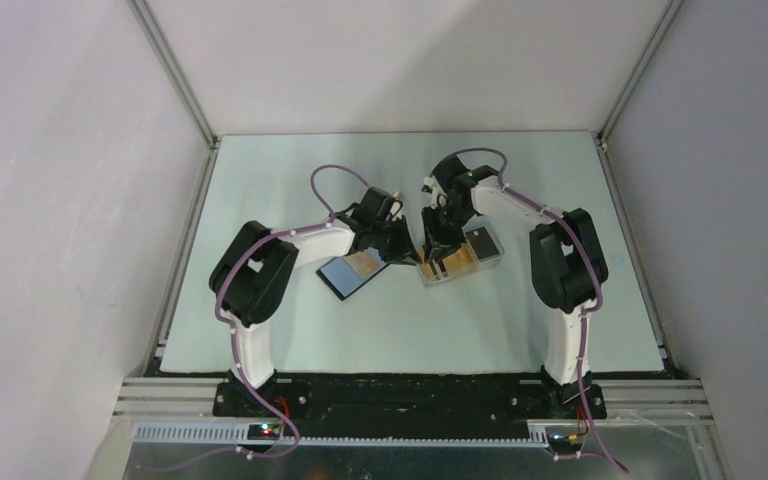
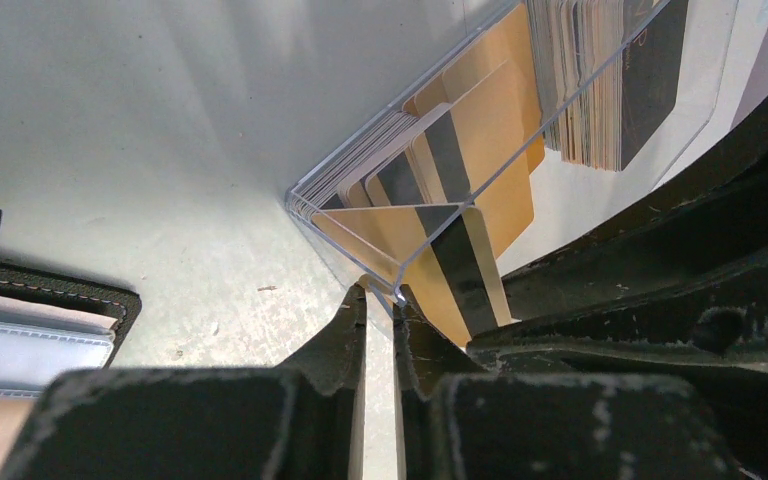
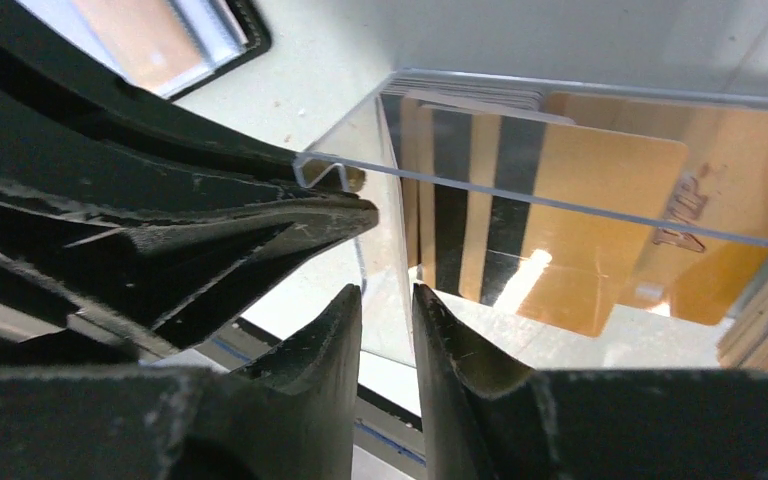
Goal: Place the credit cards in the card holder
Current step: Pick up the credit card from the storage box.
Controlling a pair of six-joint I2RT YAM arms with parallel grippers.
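Note:
The clear tray (image 1: 480, 262) holds the credit cards (image 1: 438, 265), orange with black stripes, plus a dark-faced stack (image 2: 650, 70). The card holder (image 1: 353, 272) lies open left of the tray, blue lining up, with an orange card on it. My left gripper (image 2: 380, 293) is shut to a thin slit at the tray's near corner (image 2: 397, 288). The corner of a striped orange card (image 2: 455, 265) and the tray's edge sit between its tips. My right gripper (image 3: 385, 295) is part open around the tray's clear end wall (image 3: 380, 230), beside the striped cards (image 3: 505, 215).
Both grippers (image 1: 418, 243) crowd together at the tray's left end, fingers almost touching. The holder's stitched black edge (image 2: 60, 290) lies just left of the left gripper. Grey walls and metal rails (image 1: 185, 250) bound the pale table.

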